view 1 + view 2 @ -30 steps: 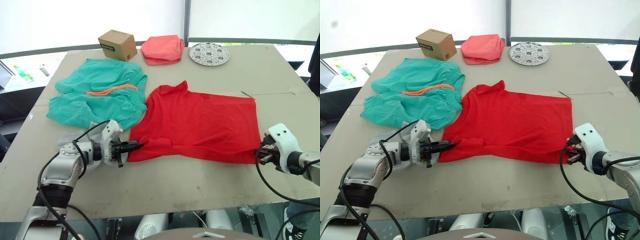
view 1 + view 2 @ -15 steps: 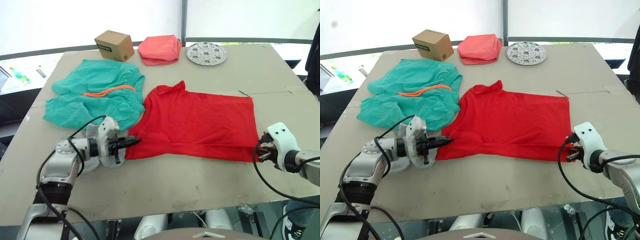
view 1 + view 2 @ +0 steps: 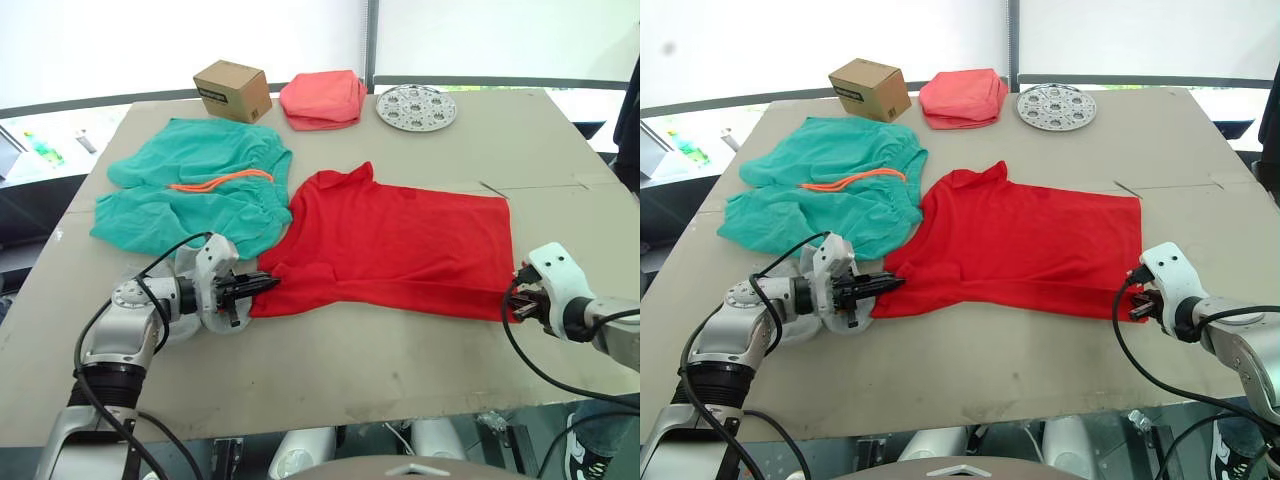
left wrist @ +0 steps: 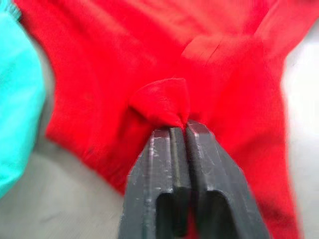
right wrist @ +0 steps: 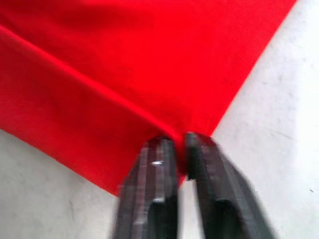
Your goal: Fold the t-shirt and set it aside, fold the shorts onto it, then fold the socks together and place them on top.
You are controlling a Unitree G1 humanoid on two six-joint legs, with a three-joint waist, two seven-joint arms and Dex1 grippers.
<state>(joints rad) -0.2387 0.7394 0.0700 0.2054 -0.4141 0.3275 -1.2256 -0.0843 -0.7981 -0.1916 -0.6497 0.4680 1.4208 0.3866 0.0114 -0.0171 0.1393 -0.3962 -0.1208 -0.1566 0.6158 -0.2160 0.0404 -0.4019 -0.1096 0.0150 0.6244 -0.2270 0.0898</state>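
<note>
While both arms reach in low from the near edge, the table (image 3: 560, 130) carries everything, its tan top showing bare between the two grippers. Stretched across it between them lies the t-shirt (image 3: 400, 240), flat and red, collar toward the left. Just beyond the left gripper (image 3: 262, 285) sits the shorts (image 3: 190, 195), teal, rumpled, their orange drawstring on top, one edge touching the t-shirt. That left gripper is clamped onto a small pinched peak of t-shirt near the sleeve, fingers (image 4: 199, 164) pressed together on the cloth. The right gripper (image 3: 1137, 303) has its fingers (image 5: 154, 174) squeezed tight on the t-shirt's near hem corner. Under the left arm, behind its gripper, a bit of grey sock (image 3: 185, 325) peeks out. Far beyond both grippers stand a box (image 3: 234, 90), a folded pink cloth (image 3: 322, 98) and a round plate (image 3: 417, 107).
</note>
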